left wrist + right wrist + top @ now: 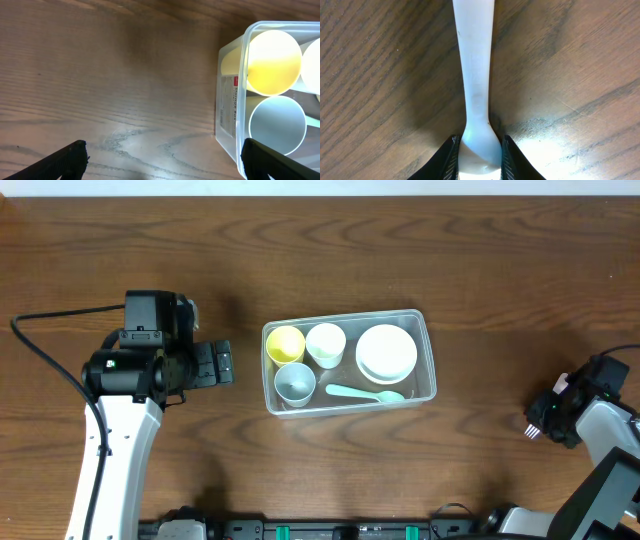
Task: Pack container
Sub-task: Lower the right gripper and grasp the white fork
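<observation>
The clear rectangular container (430, 362) stands mid-table. It holds a yellow cup (285, 343), a white cup (325, 344), a grey-blue cup (294, 383), stacked white bowls (387, 352) and a green spoon (365, 393). My left gripper (222, 364) is open and empty just left of the container. The left wrist view shows the open gripper (162, 155), the container's labelled end wall (227, 105) and the yellow cup (272, 62). My right gripper (552, 418) is far right, shut on a white plastic utensil (474, 60) low over the wood; the jaws (480, 150) grip its wider end.
The dark wooden table (470, 260) stretches around the container. The left arm's black cable (50, 360) loops at the far left. The right arm's body (610, 430) sits at the table's right edge.
</observation>
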{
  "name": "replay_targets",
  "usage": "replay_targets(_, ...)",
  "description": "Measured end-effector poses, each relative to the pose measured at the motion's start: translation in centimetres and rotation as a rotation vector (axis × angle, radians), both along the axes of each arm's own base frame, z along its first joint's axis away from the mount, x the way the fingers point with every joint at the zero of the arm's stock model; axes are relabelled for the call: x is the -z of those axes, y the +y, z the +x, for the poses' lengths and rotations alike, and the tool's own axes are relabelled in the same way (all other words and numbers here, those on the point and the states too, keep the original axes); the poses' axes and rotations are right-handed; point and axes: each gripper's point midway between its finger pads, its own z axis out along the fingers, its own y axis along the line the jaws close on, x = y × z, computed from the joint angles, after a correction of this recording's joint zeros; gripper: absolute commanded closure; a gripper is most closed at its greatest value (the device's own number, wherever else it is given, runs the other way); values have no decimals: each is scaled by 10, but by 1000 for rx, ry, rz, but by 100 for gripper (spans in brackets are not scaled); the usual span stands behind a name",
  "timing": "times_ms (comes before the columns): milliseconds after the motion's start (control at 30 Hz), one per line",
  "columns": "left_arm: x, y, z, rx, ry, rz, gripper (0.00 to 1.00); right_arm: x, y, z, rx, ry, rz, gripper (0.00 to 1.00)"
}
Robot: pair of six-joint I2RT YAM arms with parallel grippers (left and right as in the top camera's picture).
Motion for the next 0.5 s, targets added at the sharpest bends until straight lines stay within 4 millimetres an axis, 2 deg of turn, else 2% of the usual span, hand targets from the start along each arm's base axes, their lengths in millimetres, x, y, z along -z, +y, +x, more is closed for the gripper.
replay_targets(500, 0, 0, 0, 0, 0, 0, 2, -1, 5, 0, -6, -2, 29, 99)
